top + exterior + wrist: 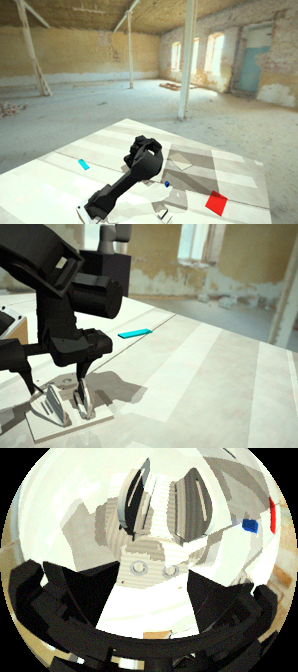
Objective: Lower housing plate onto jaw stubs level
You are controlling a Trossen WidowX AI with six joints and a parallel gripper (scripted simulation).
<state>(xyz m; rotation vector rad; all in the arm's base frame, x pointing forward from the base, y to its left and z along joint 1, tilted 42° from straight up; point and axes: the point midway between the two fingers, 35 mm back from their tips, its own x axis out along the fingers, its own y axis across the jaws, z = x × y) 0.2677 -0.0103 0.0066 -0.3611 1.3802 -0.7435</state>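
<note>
A pale housing plate (59,381) (154,579) with two round rings is between my fingers. My gripper (56,386) (153,568) is shut on it, one finger at each side edge. Two pale jaws stand upright with a gap between them: one jaw (60,407) (134,500) on the left, the other jaw (88,401) (192,503) on the right. They stand over a ridged base plate (104,412). Whether the housing plate touches the stubs cannot be told; the jaws and fingers hide that join. In the top view the arm hides the whole assembly.
A cyan strip (83,164) (135,333) lies to one side. A blue block (166,184) (250,525), a cream square (180,160) and a red square (216,203) (272,515) lie on the other side. A small black-and-white piece (163,215) is near the front.
</note>
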